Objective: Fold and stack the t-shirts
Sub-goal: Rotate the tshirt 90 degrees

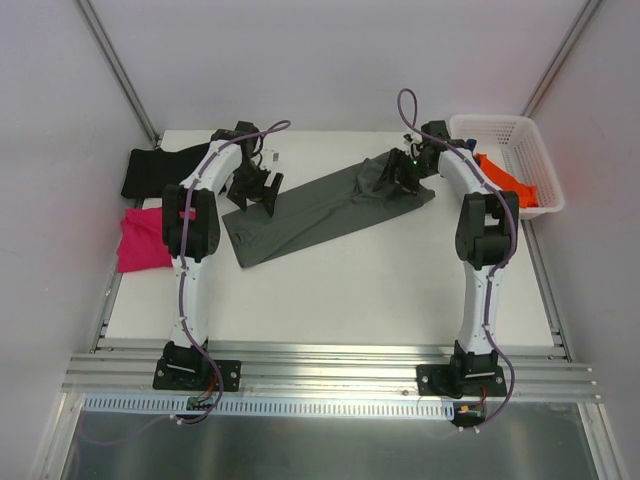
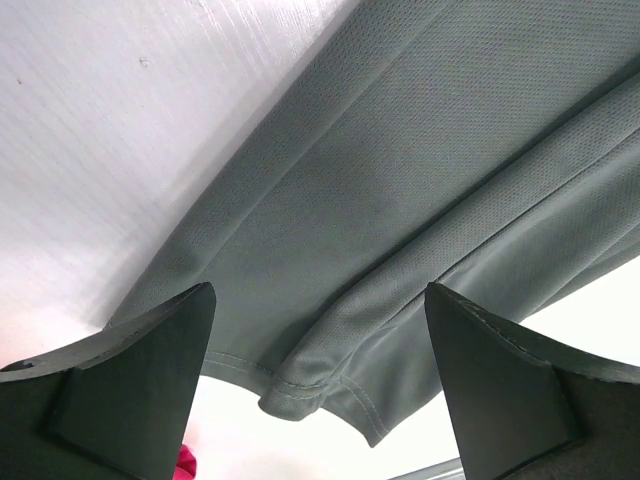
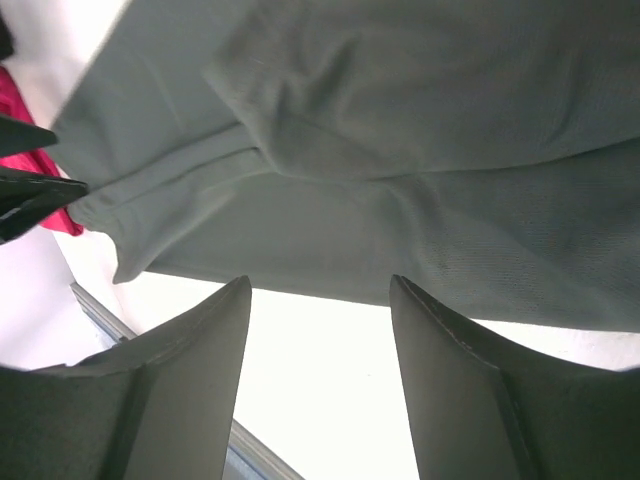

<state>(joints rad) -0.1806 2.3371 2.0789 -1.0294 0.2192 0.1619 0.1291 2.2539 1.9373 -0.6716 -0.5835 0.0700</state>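
Note:
A dark grey t-shirt (image 1: 330,205), folded into a long strip, lies slantwise across the middle of the table. My left gripper (image 1: 256,193) hovers open over its left end; in the left wrist view the hem (image 2: 300,395) lies between the wide-apart fingers (image 2: 130,385) of the left gripper (image 2: 320,292). My right gripper (image 1: 405,172) is open at the strip's right end. Its tips (image 3: 225,330) are over the cloth, just past its edge (image 3: 330,255), with nothing between them. A black t-shirt (image 1: 160,168) and a magenta t-shirt (image 1: 140,240) lie at the left. An orange t-shirt (image 1: 505,180) rests in the basket.
The white lattice basket (image 1: 500,130) stands at the back right corner. The table's left edge (image 1: 112,290) runs beside the magenta t-shirt. An aluminium rail (image 1: 330,360) crosses the near edge by the arm bases. A sliver of magenta (image 2: 185,462) shows in the left wrist view.

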